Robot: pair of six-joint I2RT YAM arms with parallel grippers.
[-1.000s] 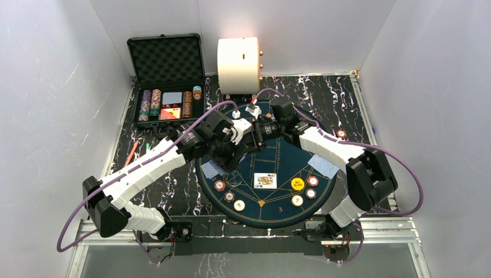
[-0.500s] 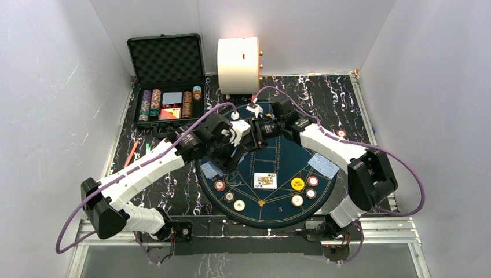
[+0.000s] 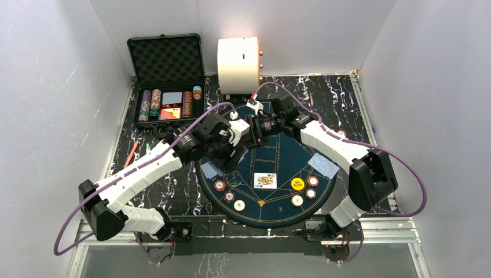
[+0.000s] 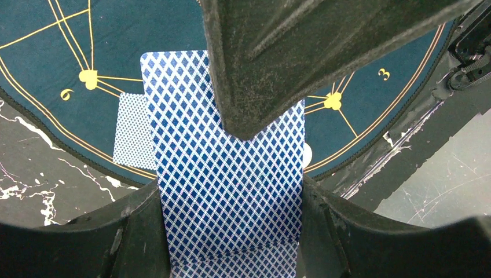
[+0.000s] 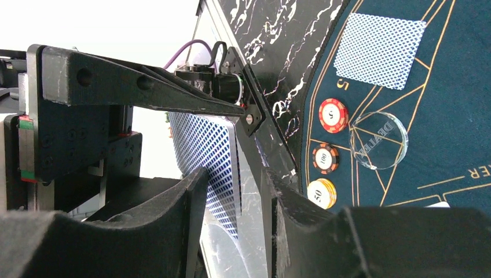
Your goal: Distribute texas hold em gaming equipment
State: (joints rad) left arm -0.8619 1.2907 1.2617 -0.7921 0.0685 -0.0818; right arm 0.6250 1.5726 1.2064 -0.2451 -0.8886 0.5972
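The left pincer (image 4: pixel 243 191) is clamping the blue-backed playing cards (image 4: pixel 191 145) between its fingers (image 4: pixel 260 69); the right pincer (image 5: pixel 234 179) is straddling their edge, whether gripping I cannot tell.

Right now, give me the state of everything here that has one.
Black case: lid open.
Left tool: shut on blue-backed card stack.
Right tool: open, straddling the stack's edge.
Centre card: face up.
Cards by right arm: face down.
Cards by left arm: face down.

held cards (image 4: pixel 231 191) cut off below, table card (image 4: pixel 134 133) half hidden
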